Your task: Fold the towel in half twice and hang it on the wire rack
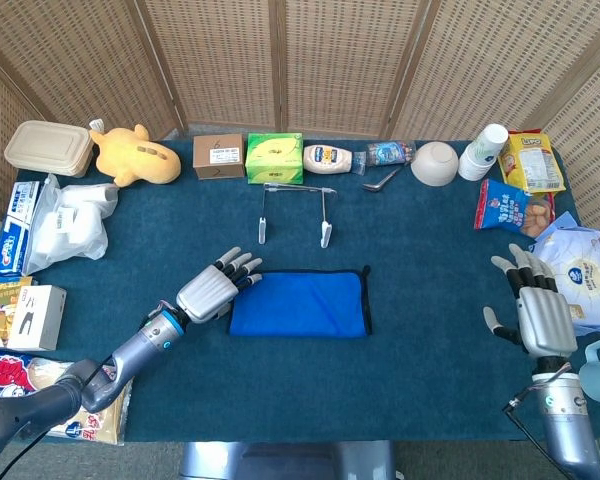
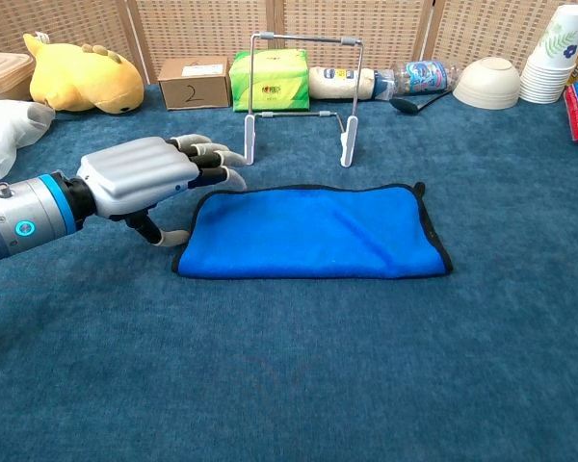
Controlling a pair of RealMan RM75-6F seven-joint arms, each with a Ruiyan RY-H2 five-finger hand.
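A blue towel [image 1: 300,303] [image 2: 313,232] with a dark hem lies flat on the table, folded into a long rectangle. Behind it stands the wire rack [image 1: 295,211] [image 2: 298,96], bare. My left hand [image 1: 216,288] [image 2: 149,176] hovers at the towel's left end, fingers apart and holding nothing, thumb down by the towel's near left corner. My right hand [image 1: 533,312] hovers open far to the right, near the table's edge, well away from the towel; the chest view does not show it.
Along the back stand a yellow plush toy [image 1: 133,155], a brown box [image 1: 218,156], a green tissue box [image 1: 274,157], a bottle [image 1: 328,159], a white bowl [image 1: 435,163] and paper cups [image 1: 483,150]. Snack bags [image 1: 512,210] crowd the right side, plastic bags [image 1: 65,222] the left.
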